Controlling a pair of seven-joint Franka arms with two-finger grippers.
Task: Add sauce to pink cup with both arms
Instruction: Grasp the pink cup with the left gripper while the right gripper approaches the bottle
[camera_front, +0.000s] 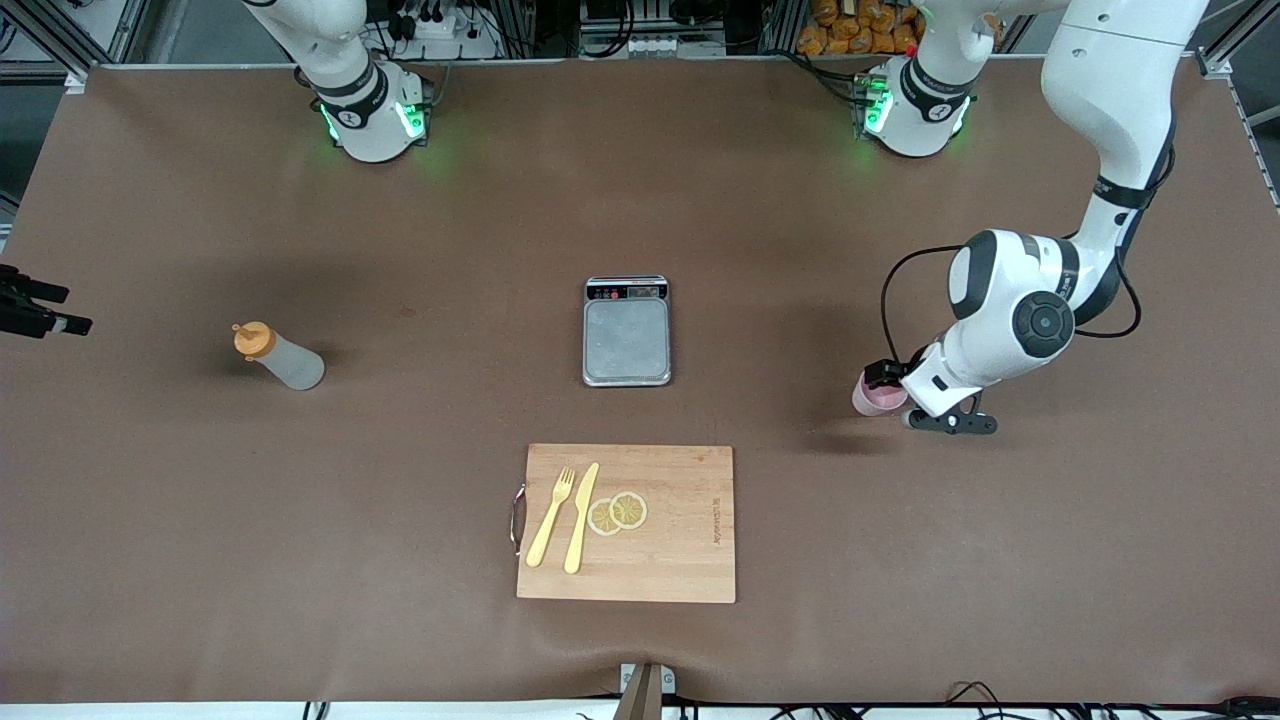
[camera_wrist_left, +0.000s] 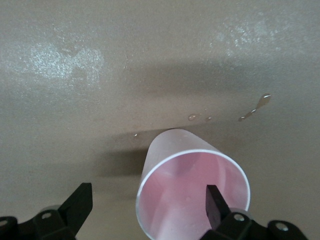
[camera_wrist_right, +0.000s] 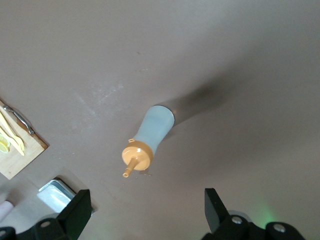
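The pink cup (camera_front: 876, 399) stands on the brown table toward the left arm's end. My left gripper (camera_front: 887, 379) is right at it and open. In the left wrist view the cup (camera_wrist_left: 175, 170) fills the space by the jaws: one finger (camera_wrist_left: 216, 205) shows over the cup's mouth, the other finger (camera_wrist_left: 80, 204) is apart from its wall. The sauce bottle (camera_front: 280, 357), whitish with an orange nozzle cap, stands toward the right arm's end. My right gripper (camera_wrist_right: 145, 212) is open and empty, high over the table, with the bottle (camera_wrist_right: 150, 135) below it. Its fingers show at the left edge of the front view.
A scale (camera_front: 627, 331) sits at the table's middle. Nearer the front camera lies a wooden cutting board (camera_front: 680, 560) with a yellow fork (camera_front: 551, 516), a yellow knife (camera_front: 580, 518) and lemon slices (camera_front: 618, 513). Small droplets (camera_wrist_left: 255, 105) lie on the table by the cup.
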